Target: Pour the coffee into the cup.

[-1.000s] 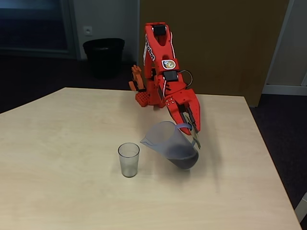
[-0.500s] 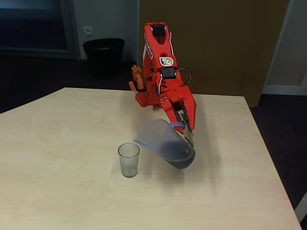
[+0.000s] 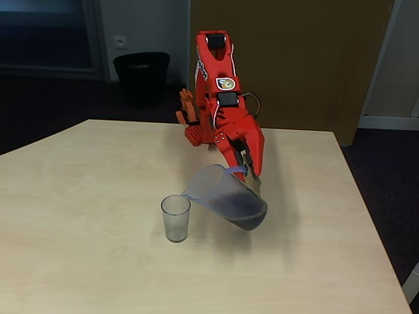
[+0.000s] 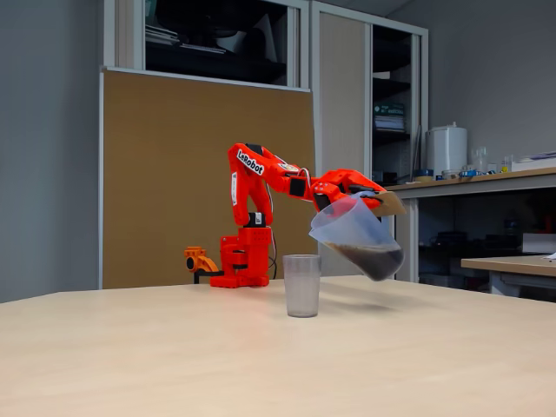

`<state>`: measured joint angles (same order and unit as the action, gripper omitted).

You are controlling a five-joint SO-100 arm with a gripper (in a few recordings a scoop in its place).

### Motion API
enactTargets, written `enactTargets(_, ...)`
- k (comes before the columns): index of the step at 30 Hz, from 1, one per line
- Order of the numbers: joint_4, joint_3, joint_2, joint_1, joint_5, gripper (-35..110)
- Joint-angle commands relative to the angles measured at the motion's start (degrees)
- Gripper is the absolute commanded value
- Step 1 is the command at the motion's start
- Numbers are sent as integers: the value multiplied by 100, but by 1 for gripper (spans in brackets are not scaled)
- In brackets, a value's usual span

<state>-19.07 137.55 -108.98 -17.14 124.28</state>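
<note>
The small clear cup stands upright on the table in both fixed views. A translucent jug hangs tilted above the table, its spout pointing toward the cup from the right and a little above the cup's rim. Dark coffee pools in the jug's lowered bottom. My red gripper is shut on the jug's handle. No liquid is seen leaving the spout.
The light wooden table has open surface left and in front of the cup. The arm's base sits at the far table edge. A black bin stands on the floor behind.
The jug has shifted left toward the cup and lifted slightly, its spout now closer to the cup's rim. The cup has not moved.
</note>
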Motion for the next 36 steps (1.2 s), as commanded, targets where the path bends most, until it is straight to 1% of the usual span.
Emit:
enactTargets(1,-281,-325,-290,-26,237,0)
enactTargets(24,-475,-492,-229,123,1406,0)
enactTargets(36,-624,-483,-202,202,1740,0)
